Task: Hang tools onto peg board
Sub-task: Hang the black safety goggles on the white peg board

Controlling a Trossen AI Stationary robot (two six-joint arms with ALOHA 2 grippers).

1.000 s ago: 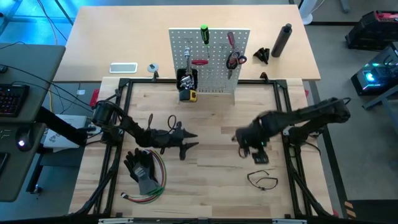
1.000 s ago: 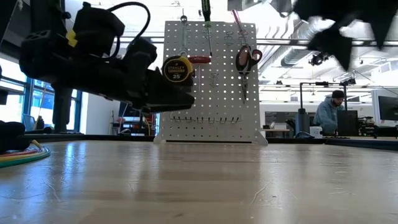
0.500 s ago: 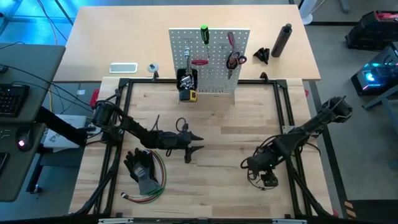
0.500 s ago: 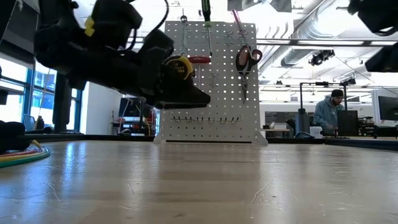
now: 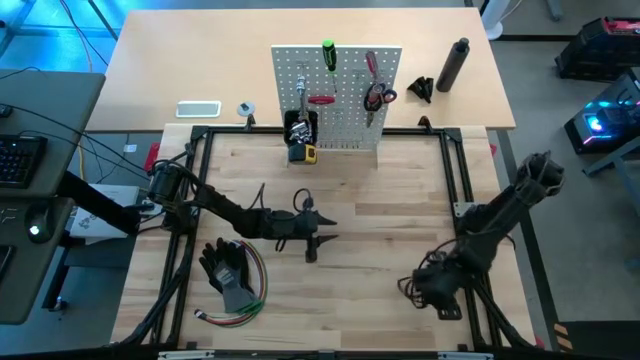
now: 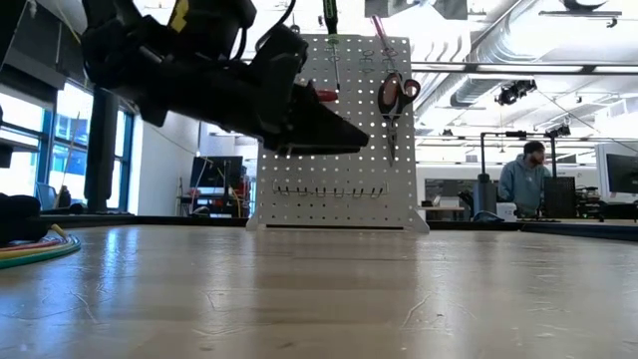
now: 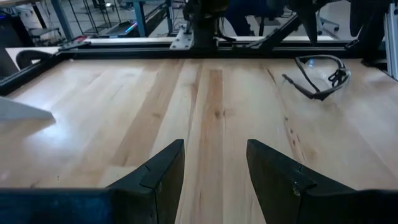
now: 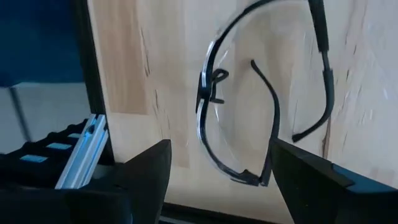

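Safety glasses: lay flat on the surface close to its near right corner, folded open, temples spread. Sat directly under the right gripper, framed between its two fingers in the right wrist view. Jaws there stood partly open, one finger on each side of the frame, nothing touched yet as far as could be told. Front bar of the frame ran roughly along the fingers' reach and not across the gap, so a closing pinch would probably have met the bar and a temple side-on. Left gripper: hung over the middle of the surface, jaws parted and empty, well apart from the glasses, which showed far off in its wrist view. Right arm plainly the nearer one for the pick. Peg board: stood upright at the far edge, well away from the glasses, already carrying a green screwdriver and red scissors.
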